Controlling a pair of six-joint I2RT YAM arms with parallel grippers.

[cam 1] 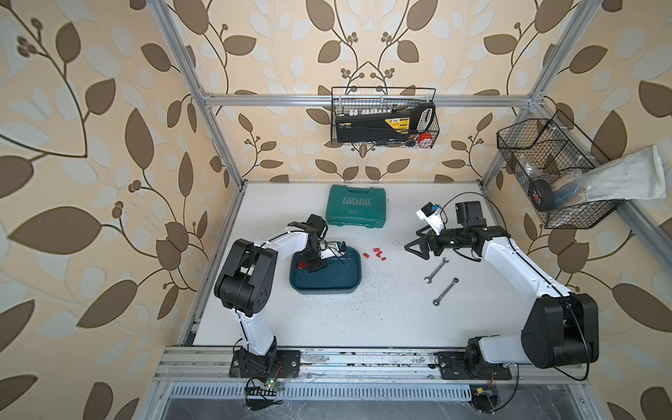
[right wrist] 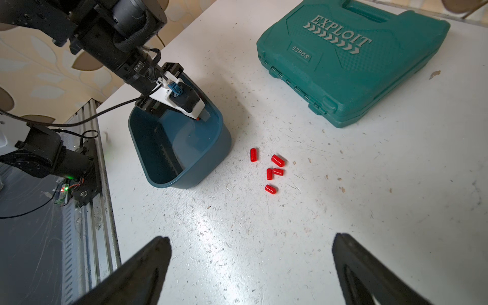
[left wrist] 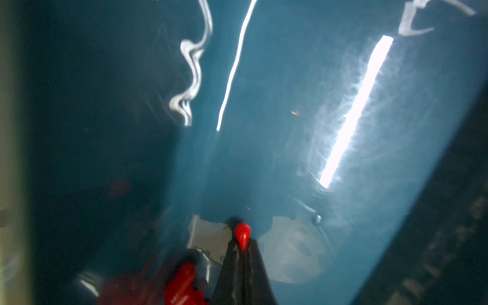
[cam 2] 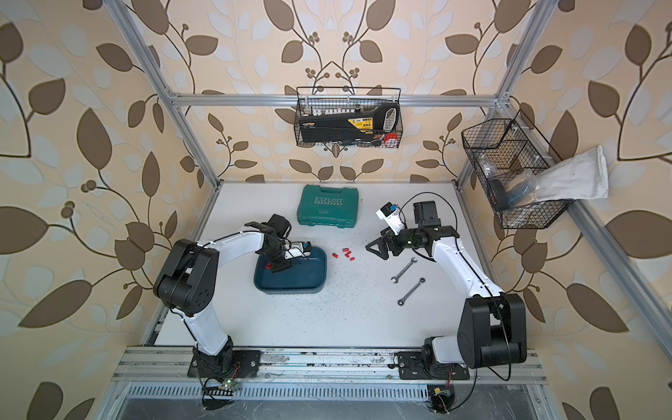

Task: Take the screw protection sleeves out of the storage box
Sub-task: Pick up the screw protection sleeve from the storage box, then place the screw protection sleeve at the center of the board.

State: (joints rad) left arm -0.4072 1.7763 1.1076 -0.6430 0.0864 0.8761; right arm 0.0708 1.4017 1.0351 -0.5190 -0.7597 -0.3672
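The dark teal storage box (cam 1: 329,287) (cam 2: 302,285) sits left of the table's middle. My left gripper (cam 1: 315,268) (left wrist: 242,244) reaches down into its far left part. In the left wrist view its jaws are pressed together, with one red screw protection sleeve (left wrist: 242,233) pinched at the tips. More red sleeves (left wrist: 182,282) (cam 1: 301,265) lie on the box floor beside it. Several sleeves (cam 1: 376,254) (right wrist: 274,171) lie on the white table just right of the box. My right gripper (cam 1: 415,252) (right wrist: 252,237) hovers open and empty over the table, right of those sleeves.
A green hard case lettered EXPLOIT (cam 1: 356,205) lies at the back of the table. Two wrenches (cam 1: 436,271) (cam 1: 445,291) lie near the right arm. Wire baskets (cam 1: 383,116) (cam 1: 545,171) hang on the back and right frame, above the table.
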